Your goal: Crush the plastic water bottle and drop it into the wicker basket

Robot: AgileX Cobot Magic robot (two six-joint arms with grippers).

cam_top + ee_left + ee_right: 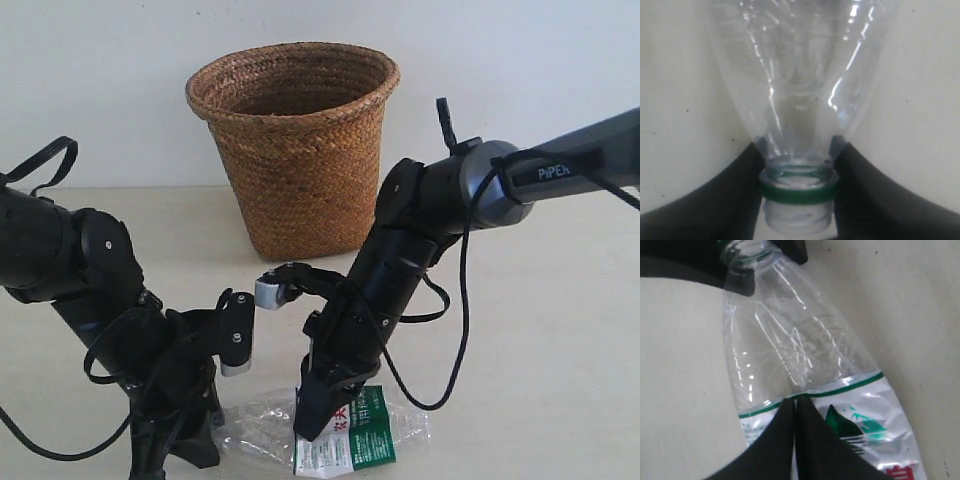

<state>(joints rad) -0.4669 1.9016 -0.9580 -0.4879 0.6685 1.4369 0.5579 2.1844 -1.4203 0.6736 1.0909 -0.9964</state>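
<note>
The plastic water bottle (405, 428) lies flat on the pale table, in front of the wicker basket (300, 150). Its clear body looks dented and its white-and-green label (875, 425) is crumpled. In the left wrist view my left gripper (797, 185) is shut on the bottle's neck (797, 192), one dark finger on each side of the green ring. No cap shows on the threaded mouth. My right gripper (795, 407) has its fingers shut together, with the tips pressed down on the label's edge (310, 425). The basket stands upright behind both arms.
The white wall rises just behind the basket. Black cables (455, 330) loop off the right arm above the bottle, and another cable (40, 160) arcs over the left arm. The bottle lies close to the table's near edge.
</note>
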